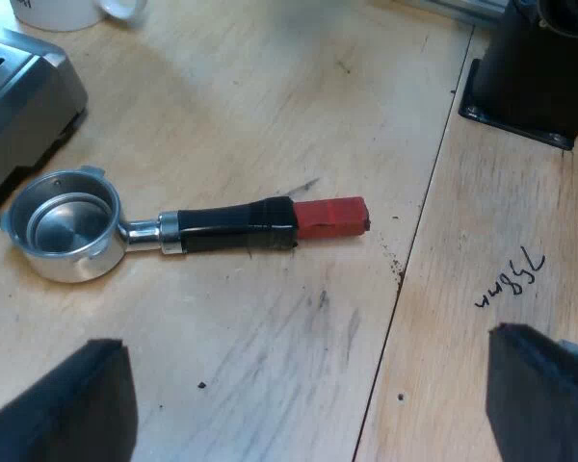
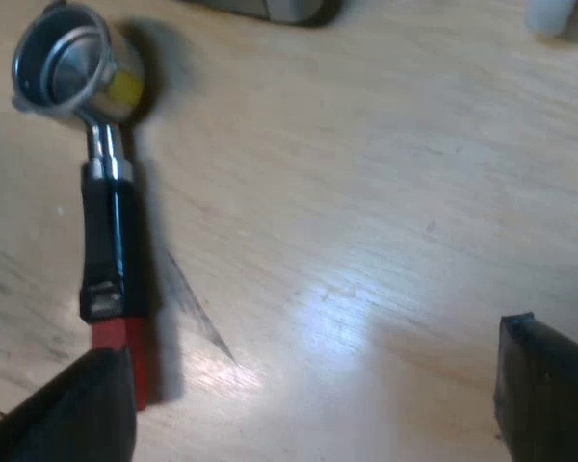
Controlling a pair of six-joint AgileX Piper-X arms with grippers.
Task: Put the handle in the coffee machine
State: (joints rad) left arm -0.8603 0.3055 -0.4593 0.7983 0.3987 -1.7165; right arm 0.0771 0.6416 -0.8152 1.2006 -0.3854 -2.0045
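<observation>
Black fingers of the left gripper (image 1: 303,404) stand spread wide, nothing between them, above the scuffed wooden table (image 1: 270,87). Right gripper (image 2: 303,404) is likewise released and holds nothing; one of its fingers (image 2: 67,409) sits right at the red tip of the holder (image 2: 111,231), contact unclear. Holder lies flat on the wood, with its round shiny metal basket mouth up beside the espresso machine's (image 1: 24,96) brushed-metal corner. It has a glossy black handle and a squared matte red end. White mug (image 1: 67,10) stands beyond the machine.
</observation>
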